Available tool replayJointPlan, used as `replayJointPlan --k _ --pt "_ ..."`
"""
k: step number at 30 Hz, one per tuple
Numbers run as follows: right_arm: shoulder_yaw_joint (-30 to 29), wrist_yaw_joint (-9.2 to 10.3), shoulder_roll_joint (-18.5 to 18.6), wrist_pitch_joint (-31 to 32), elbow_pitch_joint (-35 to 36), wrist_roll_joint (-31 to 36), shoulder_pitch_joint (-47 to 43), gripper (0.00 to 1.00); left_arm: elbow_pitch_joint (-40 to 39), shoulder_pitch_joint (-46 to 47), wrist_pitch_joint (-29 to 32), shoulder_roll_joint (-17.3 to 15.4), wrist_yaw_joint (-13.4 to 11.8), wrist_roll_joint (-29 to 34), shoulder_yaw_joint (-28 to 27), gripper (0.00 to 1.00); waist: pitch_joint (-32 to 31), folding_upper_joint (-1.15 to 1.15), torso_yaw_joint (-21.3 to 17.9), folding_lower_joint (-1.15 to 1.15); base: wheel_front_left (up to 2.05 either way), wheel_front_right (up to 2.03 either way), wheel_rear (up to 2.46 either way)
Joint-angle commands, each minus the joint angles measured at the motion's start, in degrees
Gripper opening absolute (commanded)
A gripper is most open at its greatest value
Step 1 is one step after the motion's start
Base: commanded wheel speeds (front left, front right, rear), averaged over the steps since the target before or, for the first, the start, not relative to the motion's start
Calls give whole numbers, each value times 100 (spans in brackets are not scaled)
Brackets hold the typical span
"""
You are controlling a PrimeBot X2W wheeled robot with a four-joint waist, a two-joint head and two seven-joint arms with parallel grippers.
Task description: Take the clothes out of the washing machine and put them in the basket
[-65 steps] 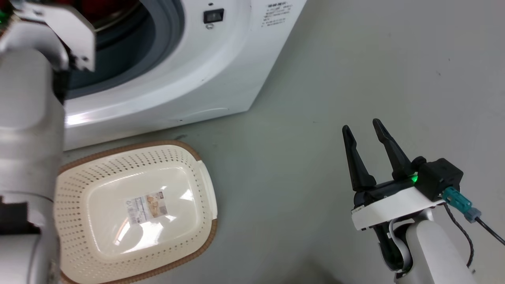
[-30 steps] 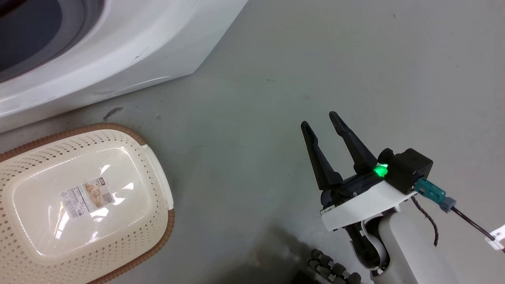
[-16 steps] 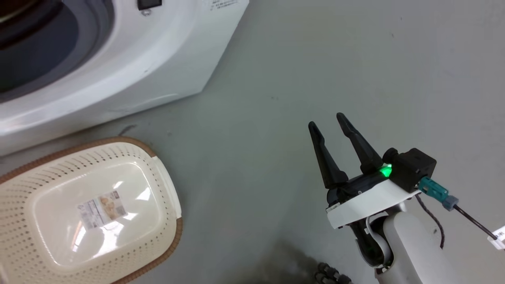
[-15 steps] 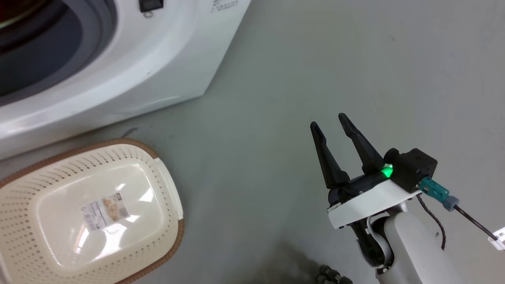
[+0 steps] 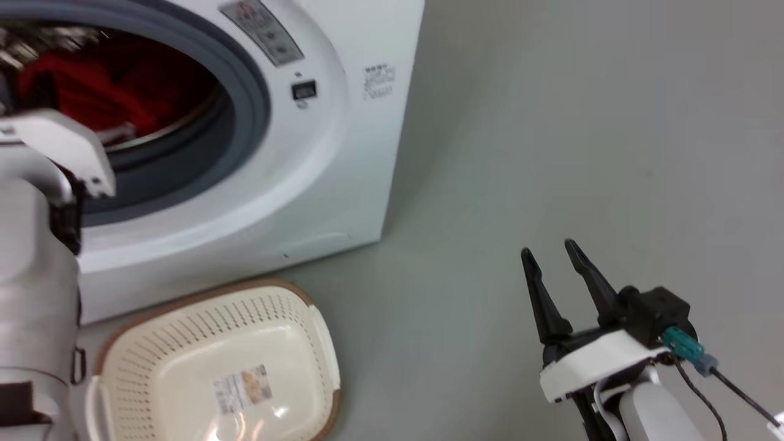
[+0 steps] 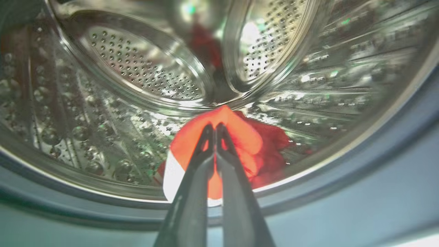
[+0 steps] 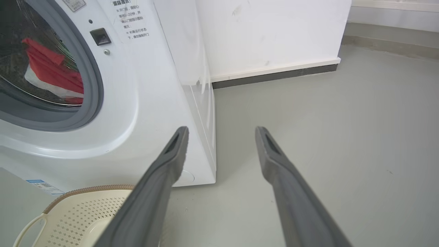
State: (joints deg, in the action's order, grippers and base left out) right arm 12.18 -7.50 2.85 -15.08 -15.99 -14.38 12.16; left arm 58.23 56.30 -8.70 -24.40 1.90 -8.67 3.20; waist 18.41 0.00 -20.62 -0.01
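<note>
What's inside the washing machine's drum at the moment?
Red clothes, one with a white stripe, lie low in the steel drum, with the left hand pinched shut on them. Whatever lies beneath or behind that heap is covered.

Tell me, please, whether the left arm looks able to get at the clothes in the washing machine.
Likely yes: nothing blocks the open porthole of the washing machine, and the left end effector reaches into the drum, fingers shut, tips right at the red clothes.
</note>
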Motion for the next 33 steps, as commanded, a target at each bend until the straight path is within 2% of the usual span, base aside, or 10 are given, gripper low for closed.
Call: replayJointPlan --k 1,8,9,14,22,30,32,33 --pt "-56 2 5 -12 -27 77 -166 100 95 -172 -168 88 38 -49 1 0 -650 0 390 1 0 0 0" --pt "-382 2 4 -3 -18 296 -569 100 116 -676 -570 523 151 -215 58 0 -1278 0 706 1 0 0 0" --pt "-550 2 5 48 80 366 -707 100 -103 -885 -621 727 199 -227 137 0 -1462 0 850 1 0 0 0" --pt "-813 2 3 196 321 479 -936 100 -839 -1200 -650 1074 253 -264 251 0 -1662 0 1118 1 0 0 0" --pt "-1039 2 3 419 702 569 -1220 100 -2815 -1888 -626 1455 142 -301 409 0 -1860 0 1427 1 0 0 0" --pt "-1003 2 3 552 908 544 -1372 100 -5303 -3082 -187 1526 -210 -452 334 0 -1855 0 1515 1 0 0 0" --pt "-1008 2 4 578 957 535 -1361 100 -5784 -3504 -57 1555 -322 -441 363 0 -1788 0 1539 1 0 0 0" --pt "-1008 2 4 578 957 535 -1361 100 -5784 -3504 -57 1555 -322 -441 363 0 -1788 0 1539 1 0 0 0"
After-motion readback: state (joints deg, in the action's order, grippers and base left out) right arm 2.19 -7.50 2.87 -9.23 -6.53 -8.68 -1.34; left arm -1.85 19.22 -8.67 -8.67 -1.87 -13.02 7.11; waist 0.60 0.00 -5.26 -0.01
